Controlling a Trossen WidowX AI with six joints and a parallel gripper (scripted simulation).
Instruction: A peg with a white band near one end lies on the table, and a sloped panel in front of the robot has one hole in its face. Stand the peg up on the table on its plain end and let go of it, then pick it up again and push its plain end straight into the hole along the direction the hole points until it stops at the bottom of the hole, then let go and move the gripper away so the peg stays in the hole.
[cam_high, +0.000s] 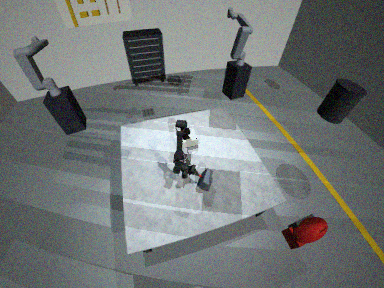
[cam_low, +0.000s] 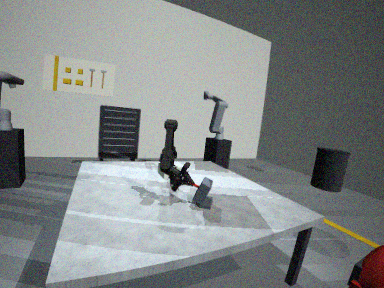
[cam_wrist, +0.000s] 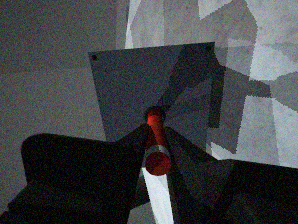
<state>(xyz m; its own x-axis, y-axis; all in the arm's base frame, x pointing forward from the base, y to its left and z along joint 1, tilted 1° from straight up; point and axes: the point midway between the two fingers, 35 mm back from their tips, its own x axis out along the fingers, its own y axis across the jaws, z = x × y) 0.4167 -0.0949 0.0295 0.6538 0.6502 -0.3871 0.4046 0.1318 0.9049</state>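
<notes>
My gripper (cam_wrist: 155, 130) (cam_high: 192, 172) (cam_low: 186, 181) is shut on the red peg (cam_wrist: 156, 131) (cam_high: 198, 175) (cam_low: 194, 185). The peg's white band (cam_wrist: 157, 149) lies at the end nearest the wrist camera, between my fingers. The plain end points at the sloped grey panel (cam_wrist: 127, 85) (cam_high: 205, 179) (cam_low: 202, 193) and meets the dark hole in its face. I cannot tell how deep the tip sits in the hole. In the top and exterior views the arm leans down toward the panel, which stands on the white table (cam_high: 150, 220) (cam_low: 125, 235).
Two other arms on dark pedestals (cam_high: 65, 109) (cam_high: 236, 79) stand beyond the table. A dark drawer cabinet (cam_high: 144, 54) is at the back wall. A dark barrel (cam_high: 342, 101) and a red object (cam_high: 306, 231) are on the floor to the right.
</notes>
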